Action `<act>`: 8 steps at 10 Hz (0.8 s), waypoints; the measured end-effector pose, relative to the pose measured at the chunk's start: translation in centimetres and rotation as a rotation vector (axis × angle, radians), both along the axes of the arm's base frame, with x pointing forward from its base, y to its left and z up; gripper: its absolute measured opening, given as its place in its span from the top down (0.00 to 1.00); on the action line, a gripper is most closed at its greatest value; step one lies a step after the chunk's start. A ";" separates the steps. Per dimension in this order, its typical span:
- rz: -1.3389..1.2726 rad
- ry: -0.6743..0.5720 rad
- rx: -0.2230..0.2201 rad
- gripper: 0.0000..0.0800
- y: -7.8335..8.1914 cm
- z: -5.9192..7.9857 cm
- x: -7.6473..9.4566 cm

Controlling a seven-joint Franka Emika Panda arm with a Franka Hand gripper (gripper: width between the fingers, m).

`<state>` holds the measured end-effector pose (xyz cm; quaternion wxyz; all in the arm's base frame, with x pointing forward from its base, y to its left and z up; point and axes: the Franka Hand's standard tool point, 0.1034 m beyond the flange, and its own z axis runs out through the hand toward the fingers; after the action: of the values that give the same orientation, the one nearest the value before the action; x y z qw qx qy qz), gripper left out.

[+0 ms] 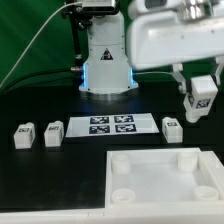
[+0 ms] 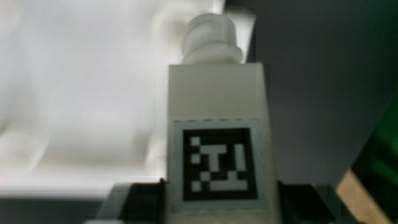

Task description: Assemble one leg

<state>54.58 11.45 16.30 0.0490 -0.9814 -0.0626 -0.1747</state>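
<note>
Aloft at the exterior view's right, the gripper (image 1: 199, 104) holds 1 leg (image 1: 203, 91) clear of the table (image 1: 40, 180), its fingers (image 1: 189, 104) clamped on the leg's 2 sides. The leg hangs above the bare table just beyond the far right corner of the square part (image 1: 160, 178). The nearest socket (image 1: 186, 160) lies below it and a little nearer the camera.

By the wrist view, the leg's (image 2: 217, 120) long axis runs straight out from the gripper (image 2: 217, 205), with the narrow round peg (image 2: 210, 40) leading. That points the peg roughly downward, though the exterior view does not settle how far it tilts. The coming move looks to turn on setting that peg over the socket.

The leg is a small white squared post. A black-and-white tag (image 2: 222, 160) sits on the face toward the wrist camera, at the gripped end.

3 spare legs (image 1: 53, 132) sit on the table, 2 left of the marker board (image 1: 110, 125) and 1 just right of it.
</note>
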 end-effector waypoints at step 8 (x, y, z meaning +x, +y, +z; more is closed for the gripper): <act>0.006 -0.343 -0.014 0.63 -2.6 0.5 5.1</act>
<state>59.67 8.86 16.84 0.0311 -0.9374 -0.0741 -0.3390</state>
